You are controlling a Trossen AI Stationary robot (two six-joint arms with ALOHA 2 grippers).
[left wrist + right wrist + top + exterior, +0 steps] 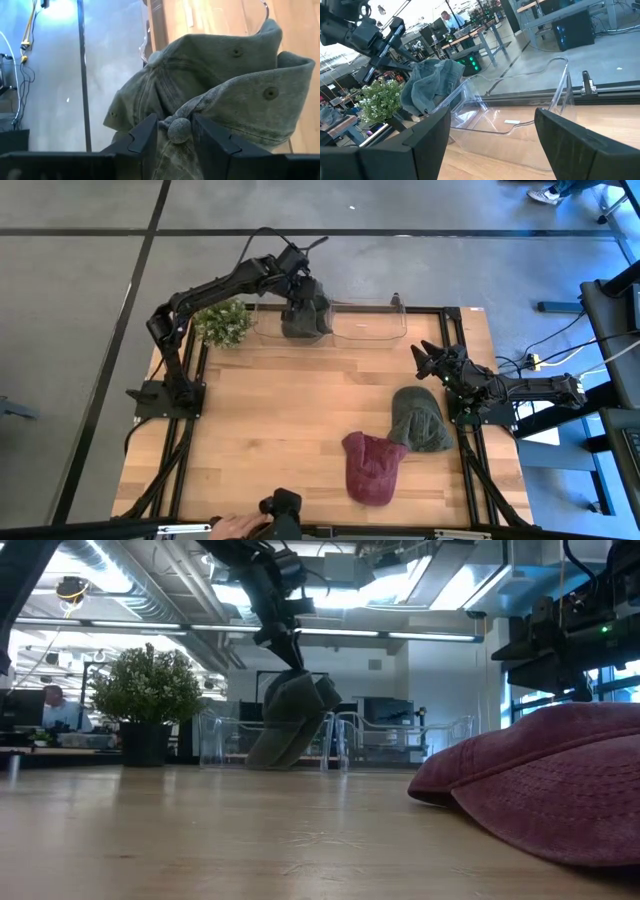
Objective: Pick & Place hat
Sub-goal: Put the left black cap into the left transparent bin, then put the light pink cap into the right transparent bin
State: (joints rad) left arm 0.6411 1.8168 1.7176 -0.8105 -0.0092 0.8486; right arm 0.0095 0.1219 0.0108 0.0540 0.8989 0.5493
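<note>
1. The left tool (pixel 303 302) hung over the clear bin (pixel 370 332) at the far edge of the bench (pixel 280 420), its fingers (pixel 147 137) clamped on the crown button of a grey-green hat (pixel 306 318).
2. That hat drooped from the tool above the bin's left end; whether it touched the bin floor could not be told.
3. A potted plant (pixel 224 322) stood just beside the bin's left end, crowding that corner.
4. The right tool (pixel 428 360) waited near the bench's right edge with its fingers spread apart, holding nothing.
5. A second green hat (pixel 420 418) and a maroon hat (pixel 373 467) lay overlapping at the right front.
6. The middle and left front of the bench lay open.
</note>
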